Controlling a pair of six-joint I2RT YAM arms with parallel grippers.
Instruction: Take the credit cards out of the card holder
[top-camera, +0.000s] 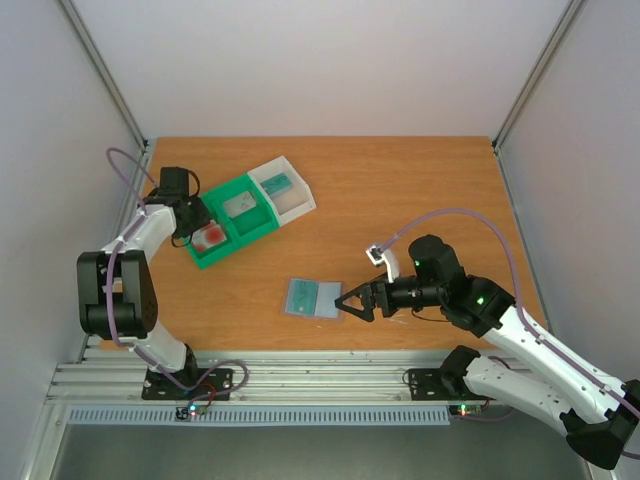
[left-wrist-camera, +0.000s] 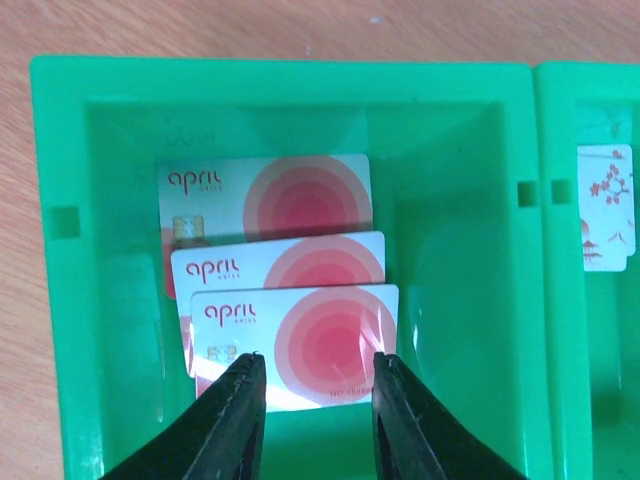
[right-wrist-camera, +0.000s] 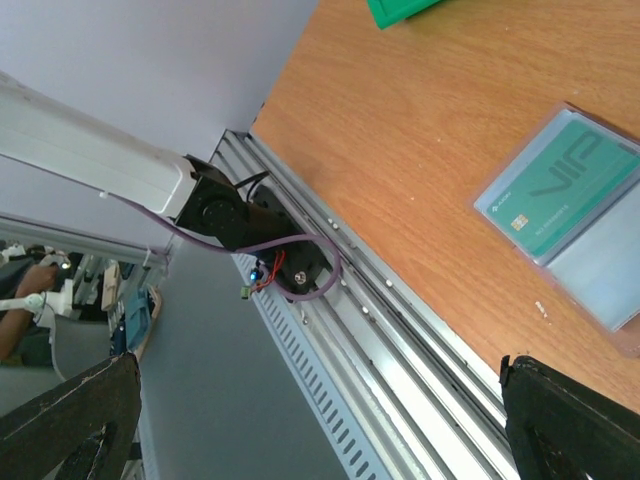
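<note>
Orange-brown wood-grain counter (top-camera: 420, 190). Carries a green-and-white tray (top-camera: 245, 236) toward the back left, set at an angle to the edges. Also bears the blue-grey holder (top-camera: 326, 300), lying open and flat near the front edge, well apart from the tray.

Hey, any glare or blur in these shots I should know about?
Left wrist: a glossy sheen washes the right edge of the nearest credit card, and the green tray looks oversaturated. Right wrist: the right gripper shows only as dark, soft fingertips in the corners, while the card holder is sharp. Top external: even light, faint shadows.
</note>
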